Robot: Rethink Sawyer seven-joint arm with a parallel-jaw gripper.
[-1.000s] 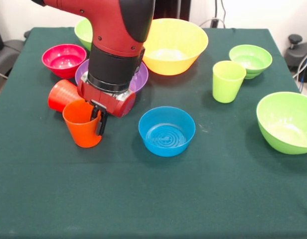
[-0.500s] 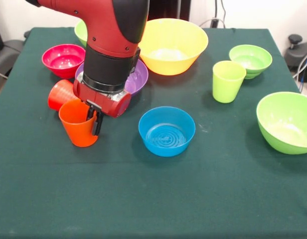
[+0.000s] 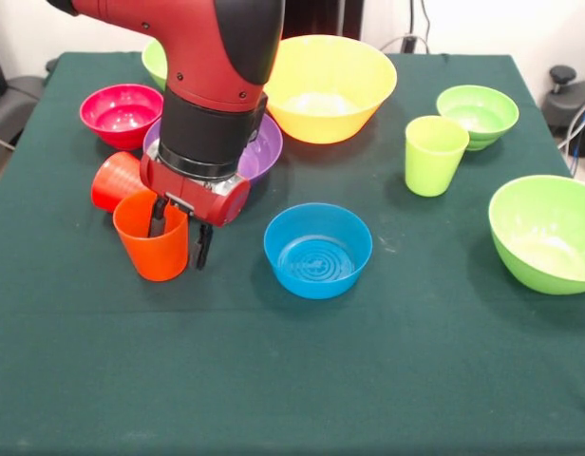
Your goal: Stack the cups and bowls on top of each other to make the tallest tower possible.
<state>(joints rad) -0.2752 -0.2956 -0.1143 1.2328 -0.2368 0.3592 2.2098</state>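
The orange cup (image 3: 150, 249) stands upright on the green cloth at the left. My gripper (image 3: 180, 237) is open and straddles its right wall, one finger inside the cup and the other finger (image 3: 203, 247) outside it. A red cup (image 3: 110, 180) lies on its side just behind, touching the orange one. The blue bowl (image 3: 318, 251) sits to the right of the gripper. The purple bowl (image 3: 262, 152) is partly hidden behind the arm. The yellow bowl (image 3: 330, 87) stands at the back. No stacked tower shows.
A magenta bowl (image 3: 122, 114) is at the back left, with a lime green bowl (image 3: 158, 59) behind it. On the right are a lime green cup (image 3: 433, 154), a small lime green bowl (image 3: 478, 114) and a large one (image 3: 544, 233).
The arm carried the orange cup slightly left. The fingers, pinched on the cup's wall before, have now spread apart and let it go.
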